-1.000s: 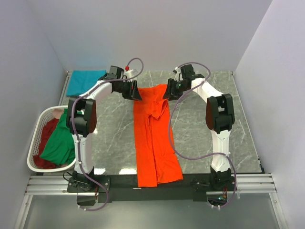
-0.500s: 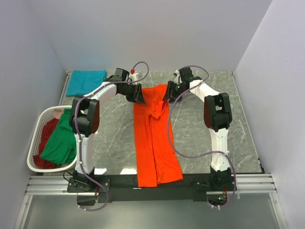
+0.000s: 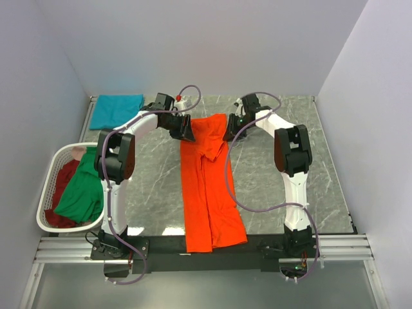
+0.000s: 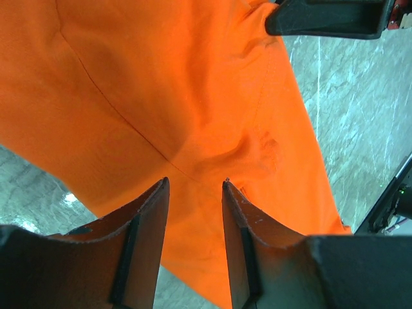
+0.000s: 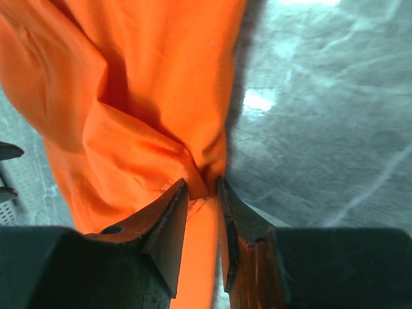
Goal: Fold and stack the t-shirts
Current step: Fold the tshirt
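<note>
The bright orange t-shirt lies in a long strip down the middle of the marble table, its near end hanging over the front edge. My left gripper is at the shirt's far left corner; in the left wrist view its jaws stand open over the orange cloth. My right gripper is at the far right corner, still part open around a bunched fold of the orange shirt. The teal shirt lies flat at the back left. The green shirt and the dark red shirt are in the basket.
The white slatted laundry basket stands off the table's left edge. Grey walls close the back and both sides. Bare marble shows on both sides of the orange shirt. The right gripper's body shows at the top of the left wrist view.
The left gripper has lowered a little at the shirt's corner. The right gripper has lowered toward the table. The orange shirt has hardly moved.
</note>
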Controlling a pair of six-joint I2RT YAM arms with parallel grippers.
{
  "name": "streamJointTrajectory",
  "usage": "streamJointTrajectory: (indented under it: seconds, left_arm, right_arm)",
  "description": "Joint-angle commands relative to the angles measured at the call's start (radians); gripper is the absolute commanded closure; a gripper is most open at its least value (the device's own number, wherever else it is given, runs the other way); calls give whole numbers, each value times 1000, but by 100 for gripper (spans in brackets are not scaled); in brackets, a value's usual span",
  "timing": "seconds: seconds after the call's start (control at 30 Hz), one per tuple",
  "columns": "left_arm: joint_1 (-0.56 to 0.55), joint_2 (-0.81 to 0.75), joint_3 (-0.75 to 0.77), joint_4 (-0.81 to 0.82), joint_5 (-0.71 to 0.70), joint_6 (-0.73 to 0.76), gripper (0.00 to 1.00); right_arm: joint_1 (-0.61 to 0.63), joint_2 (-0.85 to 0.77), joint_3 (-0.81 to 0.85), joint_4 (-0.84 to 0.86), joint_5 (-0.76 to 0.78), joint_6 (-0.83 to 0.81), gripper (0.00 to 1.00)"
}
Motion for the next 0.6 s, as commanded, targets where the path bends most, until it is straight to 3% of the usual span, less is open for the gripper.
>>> streamJointTrajectory:
  seconds: [0.0,0.57]
  left_arm:
    - [1,2,4,-2,-2,14,56]
    - [1,24,27,-18,6,16,57]
  right_arm:
    - [-18,-60,-6,23,30,-31,67]
    - [-20,-65,14,88,-55,-5,63]
